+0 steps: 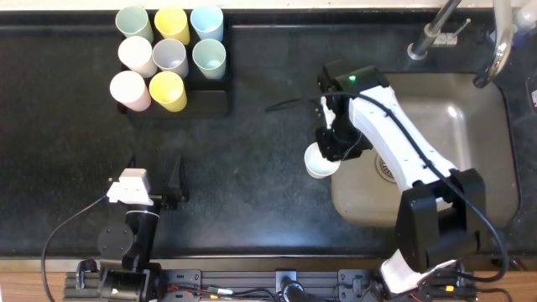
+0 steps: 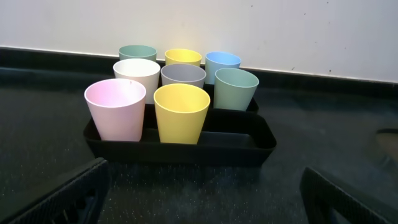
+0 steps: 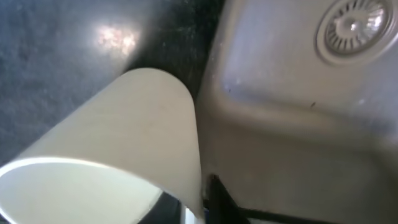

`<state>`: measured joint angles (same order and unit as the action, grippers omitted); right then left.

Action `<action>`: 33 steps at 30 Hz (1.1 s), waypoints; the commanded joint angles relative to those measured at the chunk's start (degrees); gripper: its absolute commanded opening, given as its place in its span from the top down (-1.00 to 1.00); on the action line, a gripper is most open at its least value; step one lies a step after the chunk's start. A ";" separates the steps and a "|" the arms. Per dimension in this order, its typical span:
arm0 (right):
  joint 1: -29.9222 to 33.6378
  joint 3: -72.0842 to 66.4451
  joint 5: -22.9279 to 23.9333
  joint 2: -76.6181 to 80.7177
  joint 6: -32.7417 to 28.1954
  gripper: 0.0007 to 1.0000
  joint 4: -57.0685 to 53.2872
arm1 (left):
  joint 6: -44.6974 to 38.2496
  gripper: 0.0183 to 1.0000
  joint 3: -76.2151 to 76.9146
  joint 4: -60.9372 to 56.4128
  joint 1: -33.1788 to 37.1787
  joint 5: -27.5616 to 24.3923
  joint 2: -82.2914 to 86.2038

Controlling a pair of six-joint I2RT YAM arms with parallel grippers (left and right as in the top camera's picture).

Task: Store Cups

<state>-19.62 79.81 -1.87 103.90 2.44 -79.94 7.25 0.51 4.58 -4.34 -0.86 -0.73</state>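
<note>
A black tray (image 1: 214, 107) at the counter's back left holds several upright cups (image 1: 168, 91) in pastel pink, yellow, white, grey, green and blue. The left wrist view faces the same tray (image 2: 186, 152) and its cups (image 2: 181, 113) from the front. My left gripper (image 1: 155, 172) rests low on the counter in front of the tray, open and holding nothing (image 2: 205, 199). My right gripper (image 1: 336, 143) is shut on a cream cup (image 1: 320, 161), held tilted above the sink's left rim. Up close, that cup (image 3: 124, 155) lies on its side with its mouth toward the camera.
A steel sink (image 1: 453, 117) with a drain (image 3: 354, 25) takes up the right side, with a faucet (image 1: 436, 29) behind it. Dark countertop (image 1: 252, 168) stretches between tray and sink. The tray has an open slot at its front right corner.
</note>
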 commanded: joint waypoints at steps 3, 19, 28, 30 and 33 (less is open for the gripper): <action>-0.42 -0.24 -0.24 0.48 0.20 0.92 0.52 | -1.05 -1.00 -0.07 0.26 0.52 0.07 0.57; -6.34 36.04 -0.63 -3.87 11.26 0.92 0.15 | -1.05 -1.00 -0.07 0.26 0.52 0.07 0.57; -15.28 55.34 -1.07 12.70 12.83 0.91 -0.52 | -1.05 -1.00 -0.07 0.26 0.52 0.07 0.57; -16.04 56.11 -1.07 15.80 13.07 0.92 0.22 | -1.05 -1.00 -0.07 0.26 0.52 0.07 0.57; -16.72 56.11 -1.07 20.00 14.14 0.91 1.77 | -1.05 -1.00 -0.07 0.26 0.52 0.07 0.57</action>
<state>-35.83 134.32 -2.98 121.30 15.14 -78.89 7.25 0.51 4.58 -4.34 -0.86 -0.73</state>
